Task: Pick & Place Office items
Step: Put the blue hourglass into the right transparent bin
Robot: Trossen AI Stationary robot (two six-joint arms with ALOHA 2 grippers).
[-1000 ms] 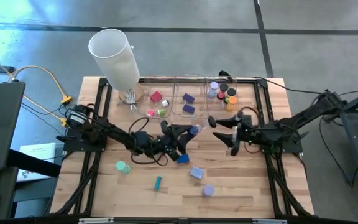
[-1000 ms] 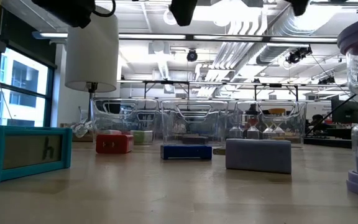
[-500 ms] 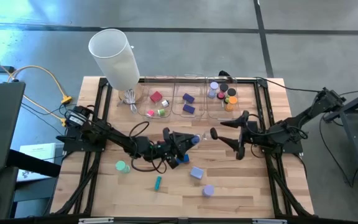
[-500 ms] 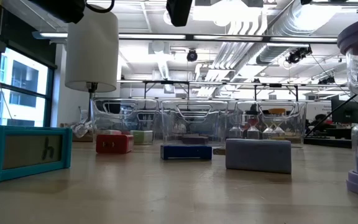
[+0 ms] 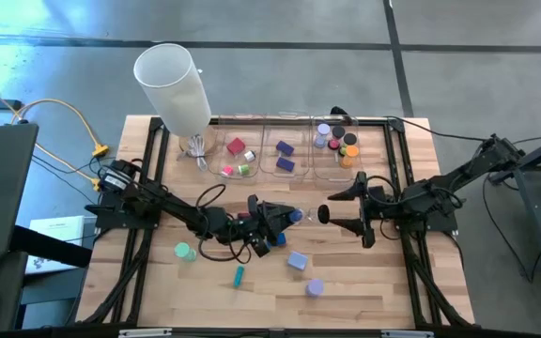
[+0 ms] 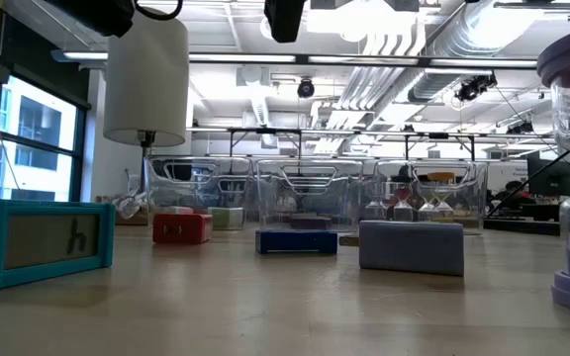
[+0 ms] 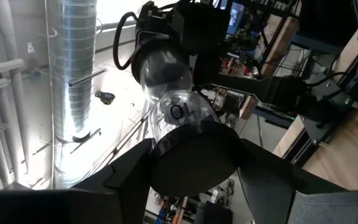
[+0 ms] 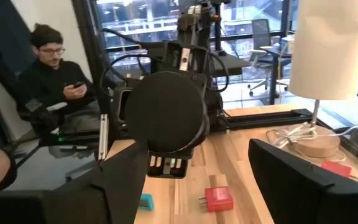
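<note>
The table [image 5: 383, 282] is crowded along its far edge, where 3 clear bins [image 5: 285, 141] stand side by side and a tall white cylinder [image 5: 172, 80] rises at the far left corner. A red block [image 5: 236, 147] is seen in the left bin, 2 purple blocks [image 5: 285, 148] in the middle one, and lavender, black and orange rolls [image 5: 344, 145] in the right one. Near the front edge lie a green roll [image 5: 185, 251], a teal stick [image 5: 239, 275], a lavender block [image 5: 297, 261] and a lavender roll [image 5: 315, 287], all left of or near the middle. A blue block [image 6: 296, 241] lies just under the left arm. Bare wood is left toward the front right corner and in the strip between the bins and the grippers. Dark frame rails [image 5: 411, 272] run along the left and right edges. A person [image 8: 48, 68] is seated beyond the left edge. The left arm is stretched high from the left edge to the table's middle, and the left gripper [image 5: 287, 218] is clamped on a black-ended roll [image 7: 194, 155]. The right arm is reached in from the right edge, and the right gripper [image 5: 332, 215] is held level, facing the left one across a small gap. The roll's black end [image 8: 166, 112] is seen between its part-spread fingers.
</note>
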